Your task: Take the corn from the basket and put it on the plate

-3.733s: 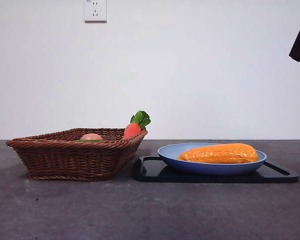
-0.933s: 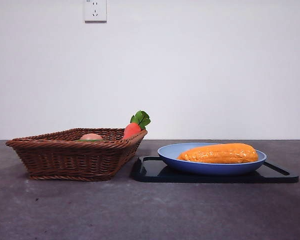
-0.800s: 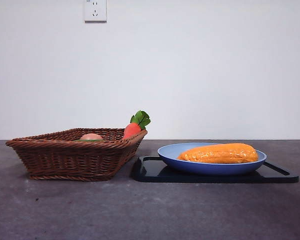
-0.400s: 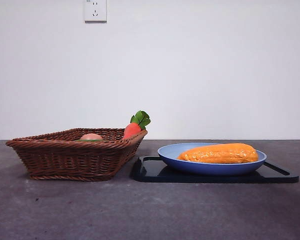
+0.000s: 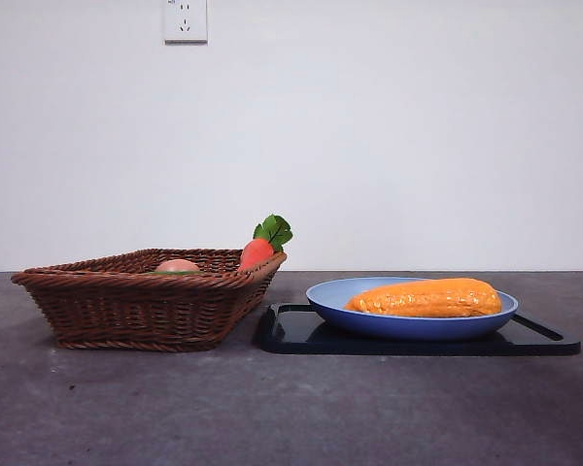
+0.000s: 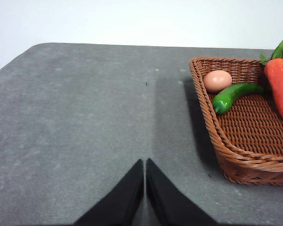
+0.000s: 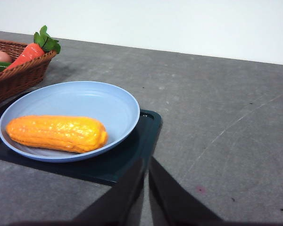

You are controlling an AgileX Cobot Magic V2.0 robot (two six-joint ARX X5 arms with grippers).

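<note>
The orange-yellow corn (image 5: 426,298) (image 7: 56,133) lies flat on the light-blue plate (image 5: 330,296) (image 7: 96,101), nothing touching it. The brown wicker basket (image 5: 141,306) (image 6: 240,157) stands to the plate's left and holds a carrot (image 5: 257,251) (image 6: 280,87), a peach-pink round item (image 5: 178,265) (image 6: 217,80) and a green pepper (image 6: 233,95). My left gripper (image 6: 145,165) is shut and empty over bare table beside the basket. My right gripper (image 7: 147,165) is shut and empty, back from the plate over the tray's corner. Neither arm shows in the front view.
The plate rests on a flat black tray (image 5: 418,335) (image 7: 132,155) right of the basket. The grey tabletop (image 5: 291,408) runs to a white wall with a socket (image 5: 186,19). In the left wrist view the table's rounded corner (image 6: 35,49) is visible.
A dark arm tip seen at the top right corner 4.6 s ago has left the front view. Over the last second nothing has moved.
</note>
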